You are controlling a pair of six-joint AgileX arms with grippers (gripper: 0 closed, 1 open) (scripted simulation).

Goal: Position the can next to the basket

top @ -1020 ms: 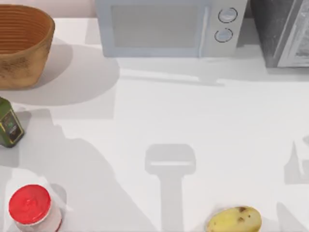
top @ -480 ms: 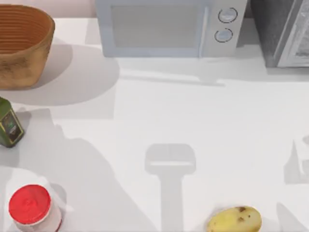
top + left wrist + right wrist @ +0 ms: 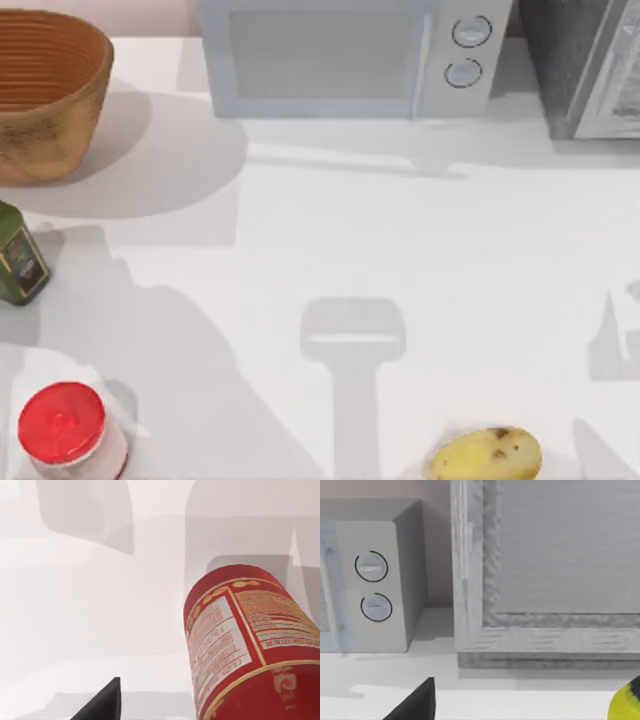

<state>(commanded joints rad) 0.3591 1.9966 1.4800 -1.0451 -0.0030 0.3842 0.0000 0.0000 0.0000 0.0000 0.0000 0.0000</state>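
Note:
The can (image 3: 245,645), red and orange with a printed label, looms close in the left wrist view and stands on the white table. My left gripper (image 3: 160,707) is open; one dark fingertip (image 3: 102,705) shows beside the can, with a bare strip of table between them. The basket (image 3: 45,95), big and woven brown, sits at the table's far left corner in the top view. My right gripper (image 3: 480,707) is open and idle, with one dark fingertip (image 3: 417,702) showing and facing the appliances at the back right.
A dark green bottle (image 3: 20,255) stands in front of the basket, and a red-lidded white jar (image 3: 65,430) stands at the near left. A potato (image 3: 485,455) lies at the near edge. A microwave (image 3: 340,55) and a grey appliance (image 3: 590,65) line the back.

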